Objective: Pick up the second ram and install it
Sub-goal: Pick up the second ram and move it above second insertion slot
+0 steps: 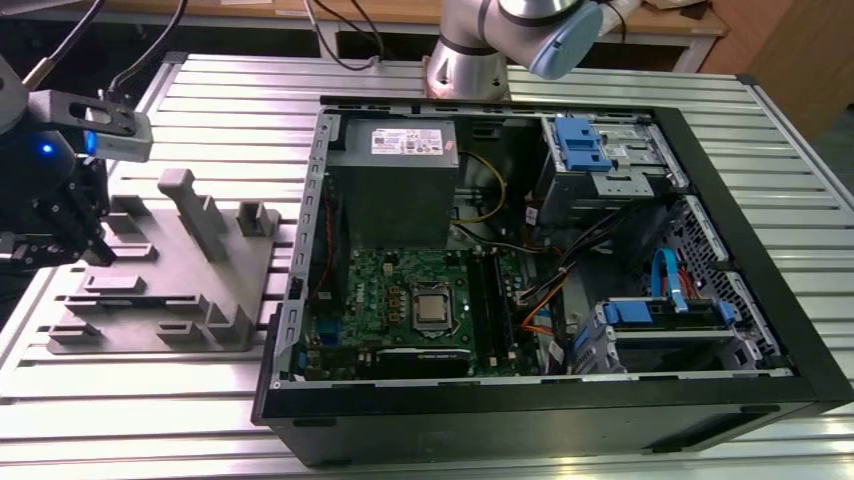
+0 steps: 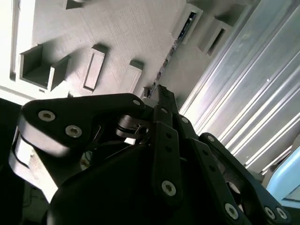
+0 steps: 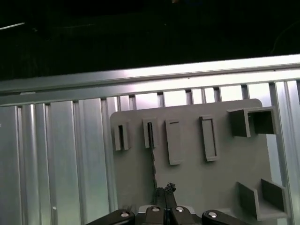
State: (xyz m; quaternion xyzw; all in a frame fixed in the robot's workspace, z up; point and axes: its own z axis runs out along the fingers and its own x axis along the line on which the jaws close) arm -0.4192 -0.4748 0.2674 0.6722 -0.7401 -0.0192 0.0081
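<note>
Edgewise, the second ram (image 3: 153, 164) stands in the grey holder below the closed, empty gripper (image 3: 164, 191).

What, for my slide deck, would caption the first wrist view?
Gripper shut above the ram edge-on at the grey holder on the slatted table.

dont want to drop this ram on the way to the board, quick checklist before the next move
1. Hand shut on the second ram: not yet, it looks closed but empty in both wrist views.
2. Ram straight in the grip: not yet, there is no ram in the hand.
3. Ram free of the grey holder: not yet, it still stands in a holder slot.
4. Case open above the memory slots: ok.
5. A memory slot free to take it: cannot tell.
6. Cables off the memory slots: cannot tell, they lie close beside them.
</note>
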